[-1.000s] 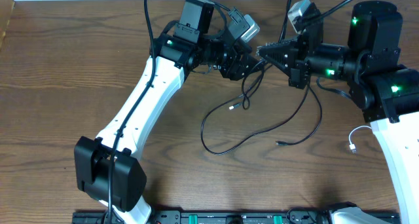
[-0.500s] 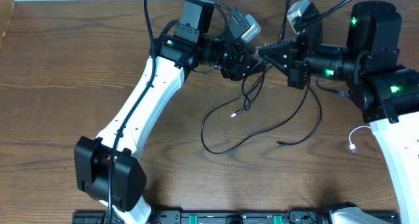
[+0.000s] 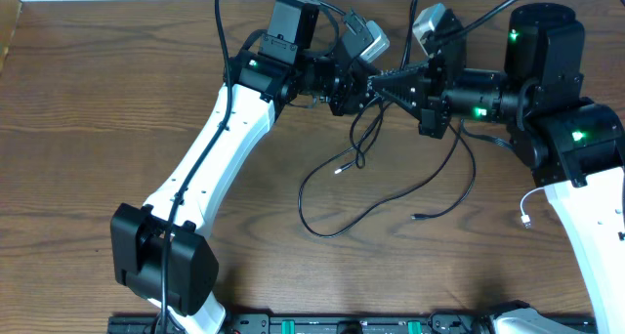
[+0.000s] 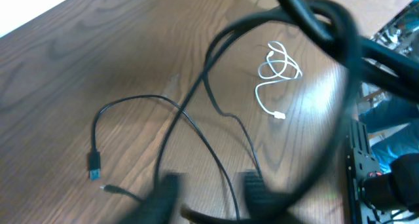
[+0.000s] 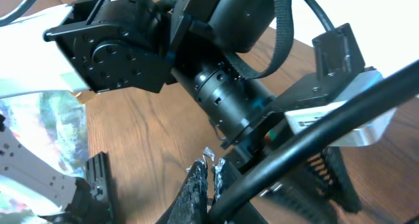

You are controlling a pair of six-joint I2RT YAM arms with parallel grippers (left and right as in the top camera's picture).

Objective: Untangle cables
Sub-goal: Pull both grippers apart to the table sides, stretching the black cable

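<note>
Thin black cables hang between the two grippers and trail in loops onto the table, ending in one plug (image 3: 339, 170) and another plug (image 3: 417, 216). My left gripper (image 3: 366, 88) is raised over them. In the left wrist view its blurred fingers (image 4: 254, 190) stand apart, so the left gripper (image 4: 209, 192) is open with one black strand (image 4: 186, 118) running through the gap. My right gripper (image 3: 383, 78) points at the left one, tip to tip. The right gripper (image 5: 211, 168) is shut, and I see a black cable held between its tips. A white cable (image 4: 278, 67) lies coiled apart.
The white cable (image 3: 527, 212) lies by the right arm's base. A blue-tipped USB plug (image 4: 95, 164) and a small plug (image 4: 108, 188) rest on the wood. Thick black cables cross both wrist views. The left arm's body (image 5: 216, 86) fills the right wrist view.
The right arm has slid left, bringing its shut gripper up against the left gripper. The hanging black strands and the plug below them have shifted a little left.
</note>
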